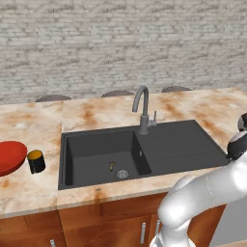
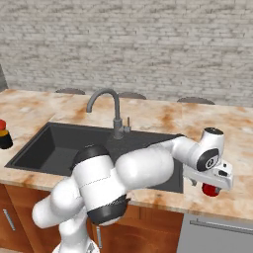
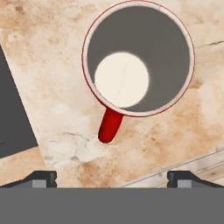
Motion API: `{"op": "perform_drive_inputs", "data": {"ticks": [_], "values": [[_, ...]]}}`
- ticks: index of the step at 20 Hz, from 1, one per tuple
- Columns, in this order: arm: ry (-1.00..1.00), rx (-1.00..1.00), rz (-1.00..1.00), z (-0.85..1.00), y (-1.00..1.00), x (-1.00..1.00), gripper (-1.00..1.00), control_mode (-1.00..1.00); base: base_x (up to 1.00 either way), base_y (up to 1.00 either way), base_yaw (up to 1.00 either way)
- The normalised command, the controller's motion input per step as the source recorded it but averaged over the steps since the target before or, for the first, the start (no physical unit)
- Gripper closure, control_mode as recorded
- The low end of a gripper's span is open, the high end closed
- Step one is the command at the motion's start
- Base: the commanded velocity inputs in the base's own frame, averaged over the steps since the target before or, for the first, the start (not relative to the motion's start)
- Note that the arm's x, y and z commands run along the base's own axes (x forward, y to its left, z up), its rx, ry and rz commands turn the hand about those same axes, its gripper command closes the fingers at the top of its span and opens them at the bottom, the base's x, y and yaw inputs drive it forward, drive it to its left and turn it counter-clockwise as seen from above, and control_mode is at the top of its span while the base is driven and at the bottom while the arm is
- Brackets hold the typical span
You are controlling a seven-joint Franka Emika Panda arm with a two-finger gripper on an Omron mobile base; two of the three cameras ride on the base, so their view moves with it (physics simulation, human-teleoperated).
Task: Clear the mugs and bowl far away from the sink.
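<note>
hovering open gripper (image 3: 112, 177) directly above red mug (image 3: 138, 59)

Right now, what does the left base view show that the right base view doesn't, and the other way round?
Left base view: the wide shape of the red bowl at the left edge of the counter, and the round drain in the basin. Right base view: the open hand hanging over the red mug on the counter right of the sink, near the front edge. Both share the sink, the curved faucet, the marble counter and the brick wall.
</note>
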Motion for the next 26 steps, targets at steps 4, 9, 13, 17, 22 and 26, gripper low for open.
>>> {"op": "perform_drive_inputs", "data": {"ticks": [4, 9, 13, 17, 22, 26], "values": [[0.0, 0.0, 0.0, -0.02, -0.17, 0.3, -1.0, -1.0, 0.0, 0.0, 0.0], [0.0, 0.0, 0.0, -0.12, -0.08, 0.15, -1.0, -1.0, 0.0, 0.0, 0.0], [0.0, 0.0, 0.0, -0.24, 0.0, 0.05, -1.0, -1.0, 0.0, 0.0, 0.0], [0.0, 0.0, 0.0, -0.31, 0.0, 0.03, -1.0, -1.0, 0.0, 0.0, 0.0], [0.0, 0.0, 0.0, -0.36, 0.0, 0.0, -1.0, -1.0, 0.0, 0.0, 0.0], [-0.01, 0.0, 0.0, -0.19, -0.01, -0.05, -1.0, -1.0, 0.0, 0.0, 0.0]]}}
